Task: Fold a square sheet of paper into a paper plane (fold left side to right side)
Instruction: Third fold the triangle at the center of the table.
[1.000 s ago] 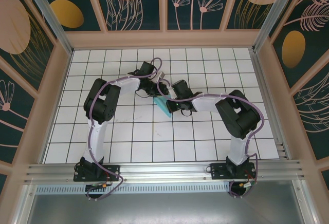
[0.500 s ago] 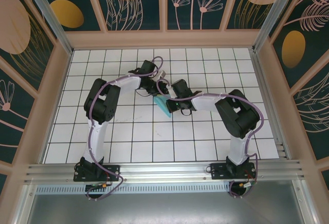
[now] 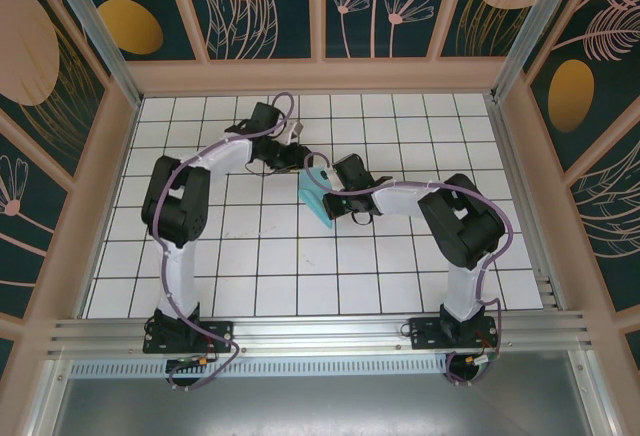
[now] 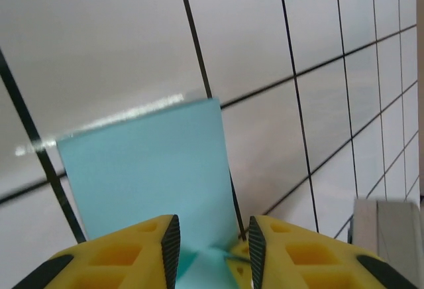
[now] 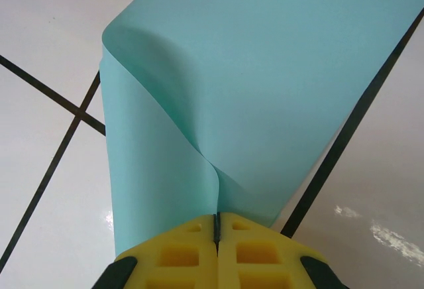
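Note:
The square sheet of paper (image 3: 314,197) is light turquoise and lies partly folded near the middle of the white grid table. My right gripper (image 3: 331,202) is shut on it. In the right wrist view the yellow fingertips (image 5: 192,239) of my right gripper (image 5: 216,219) pinch a raised crease of the sheet (image 5: 265,70), which curls up to either side. My left gripper (image 3: 302,159) sits just beyond the sheet's far end. In the left wrist view the pads (image 4: 171,246) of my left gripper (image 4: 212,236) stand apart, and the sheet (image 4: 146,170) lies flat ahead of them and runs in below the gap.
Wooden walls (image 3: 100,156) with patterned panels enclose the table on three sides. An aluminium rail (image 3: 320,334) carries both arm bases along the near edge. A grey block (image 4: 387,236) shows at the lower right of the left wrist view.
My left arm has swung back and to the left, and its gripper has drawn away from the sheet's far end. The right gripper has kept its pinch on the sheet.

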Robot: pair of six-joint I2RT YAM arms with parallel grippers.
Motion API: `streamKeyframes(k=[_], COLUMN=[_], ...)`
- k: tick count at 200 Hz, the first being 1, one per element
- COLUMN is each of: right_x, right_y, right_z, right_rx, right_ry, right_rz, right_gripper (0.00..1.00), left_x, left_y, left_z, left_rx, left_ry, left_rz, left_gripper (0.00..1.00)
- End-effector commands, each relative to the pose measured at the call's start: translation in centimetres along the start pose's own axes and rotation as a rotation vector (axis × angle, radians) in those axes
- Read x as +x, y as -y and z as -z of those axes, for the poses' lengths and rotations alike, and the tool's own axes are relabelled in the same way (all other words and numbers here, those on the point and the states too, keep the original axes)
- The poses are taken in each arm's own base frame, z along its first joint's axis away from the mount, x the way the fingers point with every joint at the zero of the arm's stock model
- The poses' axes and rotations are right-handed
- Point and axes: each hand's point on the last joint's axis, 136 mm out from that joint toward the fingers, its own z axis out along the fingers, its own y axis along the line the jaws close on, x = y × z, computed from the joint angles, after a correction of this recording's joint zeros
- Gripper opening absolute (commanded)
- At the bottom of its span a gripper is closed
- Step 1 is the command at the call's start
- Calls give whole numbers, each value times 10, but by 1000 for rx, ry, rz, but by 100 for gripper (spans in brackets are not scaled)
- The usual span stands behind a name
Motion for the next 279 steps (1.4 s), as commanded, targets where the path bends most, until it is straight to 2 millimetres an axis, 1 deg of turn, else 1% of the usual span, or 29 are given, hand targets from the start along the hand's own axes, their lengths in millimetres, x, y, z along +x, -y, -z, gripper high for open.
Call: streamKeyframes(k=[1,22,36,86,129,171,230,247,279], right_x=[23,23,23,21,21,19,18,16,13], right_y=[3,3,2,2,2,1,1,0,-1], right_z=[-12,-13,-14,-14,-14,-14,-13,-13,-13], right_rx=[4,0,0,-2,-3,-5,-4,-7,-10], right_ry=[-86,-86,-87,-86,-86,-83,-80,-76,-70], right_rz=[-1,0,0,0,2,3,3,4,5], right_gripper=[0,0,0,0,0,0,0,0,0], left_x=[14,23,27,42,52,61,74,78,81], left_y=[11,17,21,25,5,-11,-29,-32,-37], left_z=[12,16,15,-8,-24,-32,-35,-36,-37], left_rx=[32,74,111,132,71,30,-28,-36,-51], left_ry=[15,28,24,-29,-53,-74,-85,-93,-92], left_rz=[-1,23,35,46,69,84,98,102,103], left_gripper=[35,34,34,33,33,33,34,33,34])
